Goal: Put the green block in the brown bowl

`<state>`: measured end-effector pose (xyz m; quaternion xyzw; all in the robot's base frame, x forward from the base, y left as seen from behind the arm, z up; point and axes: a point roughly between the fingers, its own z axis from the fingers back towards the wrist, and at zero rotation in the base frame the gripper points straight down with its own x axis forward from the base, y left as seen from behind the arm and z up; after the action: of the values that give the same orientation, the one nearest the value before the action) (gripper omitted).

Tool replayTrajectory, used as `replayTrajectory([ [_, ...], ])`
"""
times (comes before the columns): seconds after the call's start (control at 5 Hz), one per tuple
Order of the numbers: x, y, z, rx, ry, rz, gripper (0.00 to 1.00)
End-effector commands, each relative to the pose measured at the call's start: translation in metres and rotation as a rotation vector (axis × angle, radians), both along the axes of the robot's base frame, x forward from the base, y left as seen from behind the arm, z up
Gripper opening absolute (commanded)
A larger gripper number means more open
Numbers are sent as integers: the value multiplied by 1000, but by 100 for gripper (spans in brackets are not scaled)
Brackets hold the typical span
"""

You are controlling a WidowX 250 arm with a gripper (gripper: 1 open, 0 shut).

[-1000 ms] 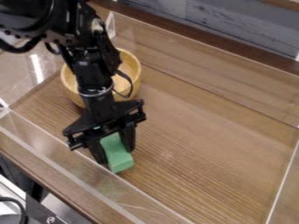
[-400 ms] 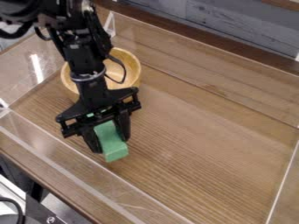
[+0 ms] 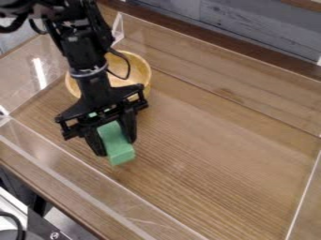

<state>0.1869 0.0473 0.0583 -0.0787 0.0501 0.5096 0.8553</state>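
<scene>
The green block [image 3: 119,148] is a bright green bar held between the black fingers of my gripper [image 3: 113,134], which is shut on it. The block's lower end hangs just above the wooden tabletop, tilted slightly. The arm points nearly straight down and rises toward the upper left. The brown bowl [image 3: 135,69] stands behind the arm, light tan with thick walls. The left and middle part of its rim and inside is hidden by the arm.
A clear plastic wall [image 3: 150,220] rings the wooden table surface [image 3: 226,141] on the front, left and right sides. A grey panelled wall [image 3: 251,23] runs along the back. Black cables hang at the upper left.
The gripper with the green block has lifted a little and shifted left, toward the bowl. The block now hangs off the tabletop.
</scene>
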Motion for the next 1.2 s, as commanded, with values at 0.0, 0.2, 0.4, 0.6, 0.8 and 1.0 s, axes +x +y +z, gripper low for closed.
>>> replayTrajectory([
  [0.0, 12, 9, 19, 20, -78, 13, 0],
  [0.2, 14, 11, 25, 24, -100, 5, 0],
  [0.4, 18, 13, 33, 32, -125, -7, 0],
  [0.6, 23, 14, 43, 40, -153, -32, 0],
  [0.8, 30, 19, 53, 37, -170, -52, 0],
  [1.0, 36, 24, 59, 32, -184, -39, 0],
])
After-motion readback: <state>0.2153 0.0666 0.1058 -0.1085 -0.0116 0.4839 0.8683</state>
